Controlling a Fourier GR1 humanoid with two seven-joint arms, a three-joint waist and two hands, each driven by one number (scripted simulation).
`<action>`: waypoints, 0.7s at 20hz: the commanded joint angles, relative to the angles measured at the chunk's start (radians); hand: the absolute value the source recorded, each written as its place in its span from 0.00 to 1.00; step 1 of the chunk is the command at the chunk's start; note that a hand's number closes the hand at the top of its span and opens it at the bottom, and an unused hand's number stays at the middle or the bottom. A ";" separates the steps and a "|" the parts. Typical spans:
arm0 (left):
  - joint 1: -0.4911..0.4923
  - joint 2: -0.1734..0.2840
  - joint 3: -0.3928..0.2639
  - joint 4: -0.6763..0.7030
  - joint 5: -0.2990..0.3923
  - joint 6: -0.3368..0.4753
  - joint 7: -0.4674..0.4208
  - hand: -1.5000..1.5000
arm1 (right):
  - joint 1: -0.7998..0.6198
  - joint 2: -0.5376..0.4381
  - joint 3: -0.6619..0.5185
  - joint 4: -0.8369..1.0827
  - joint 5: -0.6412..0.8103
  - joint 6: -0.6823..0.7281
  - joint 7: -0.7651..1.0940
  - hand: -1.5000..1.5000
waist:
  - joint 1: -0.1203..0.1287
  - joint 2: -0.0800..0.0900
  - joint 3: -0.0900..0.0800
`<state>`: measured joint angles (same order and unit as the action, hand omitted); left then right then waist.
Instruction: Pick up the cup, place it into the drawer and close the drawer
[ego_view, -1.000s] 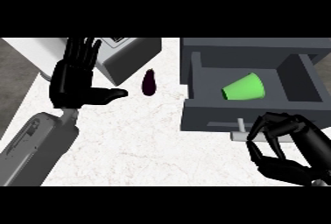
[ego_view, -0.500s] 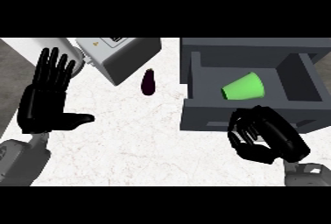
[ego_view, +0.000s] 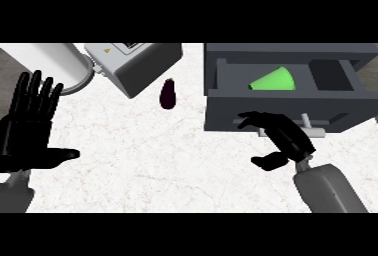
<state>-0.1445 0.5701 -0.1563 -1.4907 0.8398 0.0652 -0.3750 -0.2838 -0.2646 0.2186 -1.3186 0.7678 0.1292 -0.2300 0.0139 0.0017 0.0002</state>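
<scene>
**Student:** What are the fingers of the right hand (ego_view: 284, 140) doing?

**Instructor:** They are spreading out, relaxed and only slightly bent, gripping nothing. Their tips are lying against the grey front panel of the drawer (ego_view: 280, 117), just left of the pale handle (ego_view: 310, 127). The thumb is pointing down and away over the counter (ego_view: 148, 165). The palm is facing the panel, which suits a push rather than a pull.

**Student:** Why a push?

**Instructor:** The cup (ego_view: 275, 80) is already lying on its side inside the drawer, its open end facing right. The shadowed right side is showing nothing. Placing looks done, so closing is probably the step in hand.

**Student:** Is the drawer standing open?

**Instructor:** Yes, it is projecting from its housing towards the robot, and the front part of the interior is showing from above.

**Student:** And the left hand (ego_view: 29, 130)?

**Instructor:** It is resting at the left edge, fingers straight and pointing up, holding nothing, well apart from the drawer.

**Student:** What else is sitting on the counter?

**Instructor:** A dark eggplant (ego_view: 168, 94) is lying between the drawer and a grey appliance (ego_view: 133, 62); a white cylinder (ego_view: 55, 65) is standing beside that. None is blocking the drawer's path.
</scene>
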 joint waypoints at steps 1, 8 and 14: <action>0.012 -0.006 0.055 0.027 0.005 -0.068 0.022 0.00 | -0.127 0.056 -0.007 0.210 0.058 -0.033 -0.016 0.00 | -0.002 0.001 0.000; 0.025 -0.009 0.128 0.123 -0.006 -0.193 0.019 0.00 | -0.279 0.091 -0.104 0.585 0.057 -0.143 -0.182 0.00 | 0.001 0.004 0.000; 0.099 -0.013 0.146 0.042 -0.014 -0.227 0.012 0.00 | -0.472 0.050 -0.200 0.876 0.030 -0.135 -0.292 0.00 | 0.021 0.009 0.001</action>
<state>-0.0776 0.5532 -0.0321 -1.4593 0.8267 -0.1039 -0.3549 -0.6773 -0.2158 0.0587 -0.6262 0.7988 0.0212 -0.4544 0.0280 0.0035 -0.0012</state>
